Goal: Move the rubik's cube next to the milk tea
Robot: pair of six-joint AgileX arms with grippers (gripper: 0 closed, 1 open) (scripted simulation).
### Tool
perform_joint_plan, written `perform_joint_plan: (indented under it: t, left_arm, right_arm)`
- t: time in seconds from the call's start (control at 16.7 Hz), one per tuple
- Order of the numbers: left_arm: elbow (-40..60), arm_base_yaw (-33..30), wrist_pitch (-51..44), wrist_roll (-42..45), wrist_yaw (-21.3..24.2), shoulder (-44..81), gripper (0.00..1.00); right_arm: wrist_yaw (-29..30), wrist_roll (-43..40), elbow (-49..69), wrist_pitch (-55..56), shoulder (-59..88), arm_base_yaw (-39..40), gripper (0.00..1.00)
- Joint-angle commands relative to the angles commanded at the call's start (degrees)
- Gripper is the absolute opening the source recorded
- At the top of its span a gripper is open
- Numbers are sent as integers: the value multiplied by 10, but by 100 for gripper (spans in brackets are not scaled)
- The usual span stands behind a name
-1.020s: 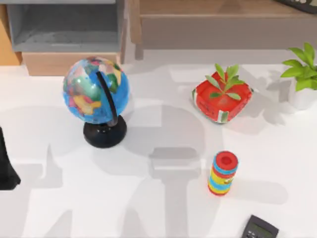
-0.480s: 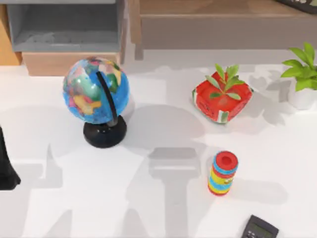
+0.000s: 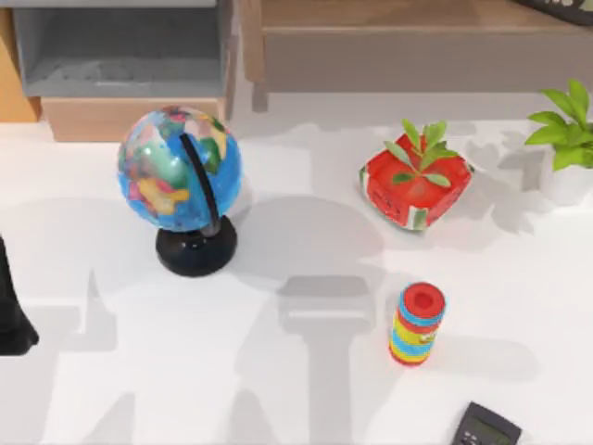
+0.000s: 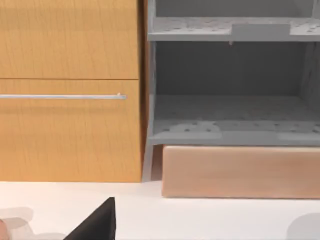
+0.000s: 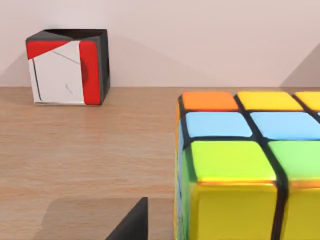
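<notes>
The rubik's cube sits on a wooden surface, very close in the right wrist view, with orange, yellow, blue and green tiles showing. A dark part of my right gripper is just beside the cube's near corner, apart from it. Farther back by the wall stands a red, white and black carton, apparently the milk tea, well apart from the cube. My left gripper is parked at the table's left edge.
On the white table stand a globe, a red pot with a green plant, a striped ring stack, a calculator and a white potted plant. A grey shelf unit and a wooden cabinet line the back.
The arm's shadow on the table has shifted and grown slightly. None of the table objects have moved, nor has the left arm.
</notes>
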Motion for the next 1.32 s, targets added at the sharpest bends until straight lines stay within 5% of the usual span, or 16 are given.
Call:
perform_joint_plan:
  t: [0.48, 1.32]
  left_arm:
    - [0, 0, 0, 0, 0, 0, 100]
    - [0, 0, 0, 0, 0, 0, 100]
  right_arm:
    - [0, 0, 0, 0, 0, 0, 2]
    - [-2, -7, 11, 7, -14, 17, 0]
